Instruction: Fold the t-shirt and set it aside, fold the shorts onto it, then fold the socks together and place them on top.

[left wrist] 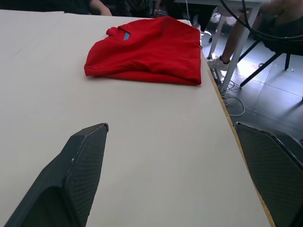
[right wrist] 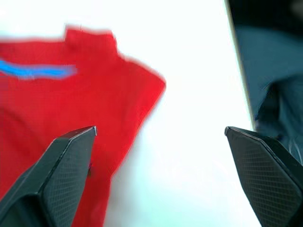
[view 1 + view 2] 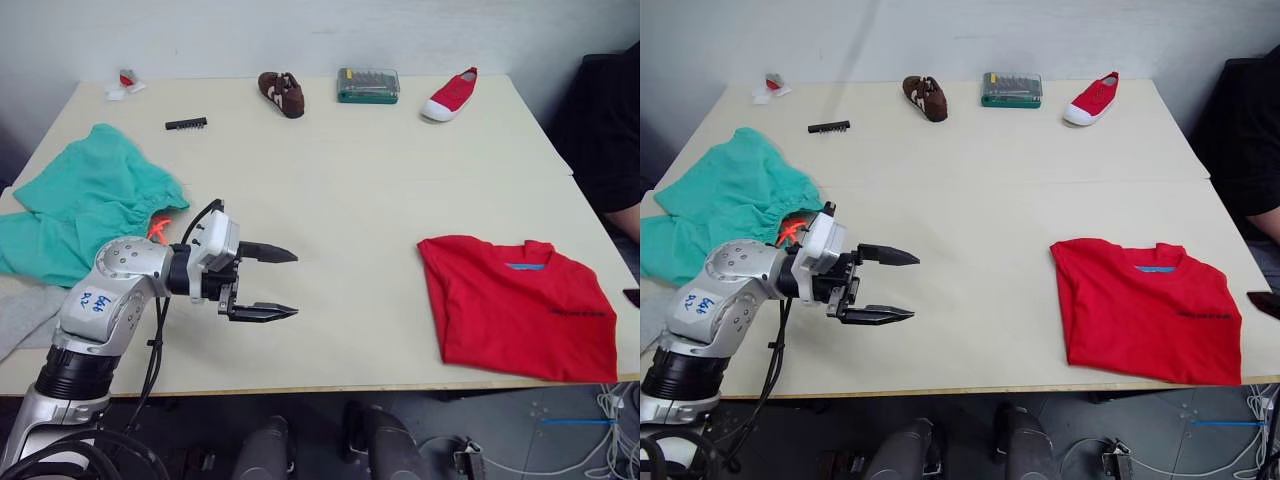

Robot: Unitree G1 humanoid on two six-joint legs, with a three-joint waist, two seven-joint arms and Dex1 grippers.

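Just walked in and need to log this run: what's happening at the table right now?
A humanoid robot is working through a laundry pile. The t-shirt lies folded near the table's right front edge. The left gripper hangs open and empty over bare table, pointing toward the shirt. The shorts lie crumpled at the left side, unfolded, with the socks at the front left corner. The right gripper is open just off the shirt's right side, holding nothing.

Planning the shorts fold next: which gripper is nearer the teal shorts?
Left. The left gripper hangs open just beside the shorts. The right gripper is open to the right of the folded red t-shirt, across the table.
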